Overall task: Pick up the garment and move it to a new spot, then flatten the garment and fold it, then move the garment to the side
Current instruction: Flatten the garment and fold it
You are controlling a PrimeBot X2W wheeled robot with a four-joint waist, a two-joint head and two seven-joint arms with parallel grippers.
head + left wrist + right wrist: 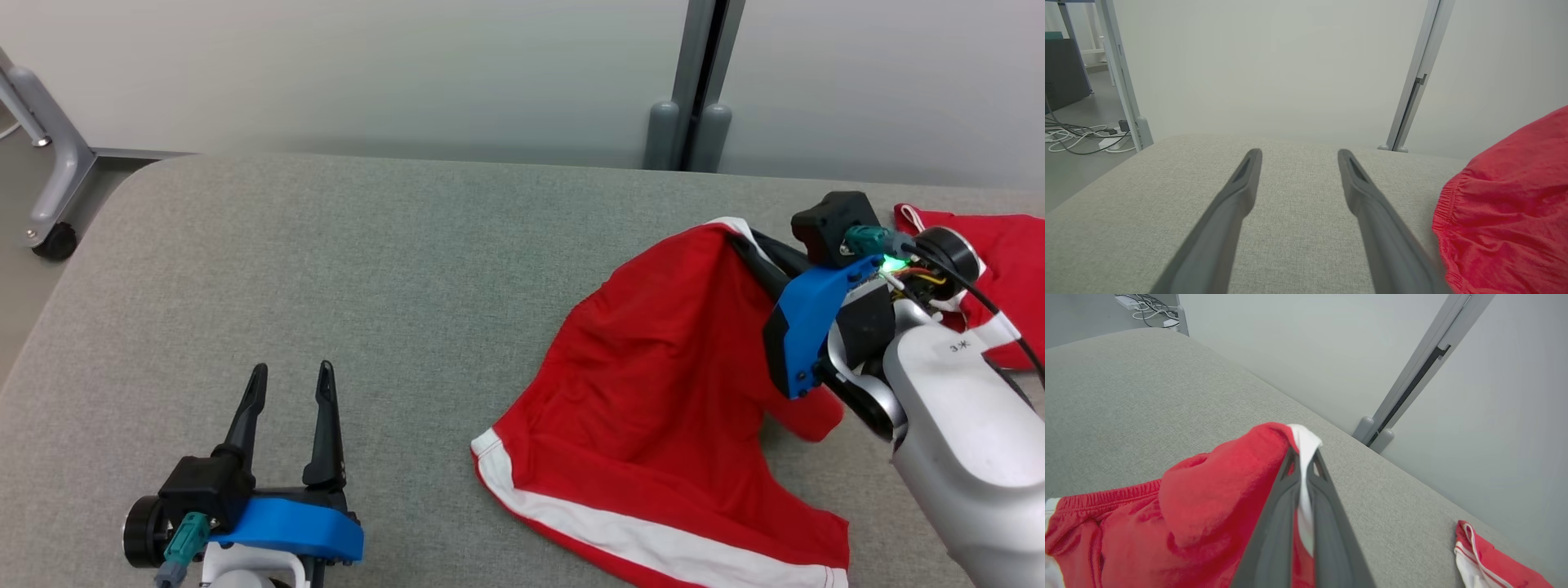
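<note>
Right hand is clamped on the white-trimmed edge of the red shorts, which drape across the right side of the grey desk. Left hand stands with fingers apart, well clear of them. A second red garment lies behind the pale forearm, which is marked "3".

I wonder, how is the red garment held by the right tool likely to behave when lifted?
Probably floppy: the red garment drapes in folds from the right tool. Likely light, since one pinched edge tents it. The rest may drag.
</note>
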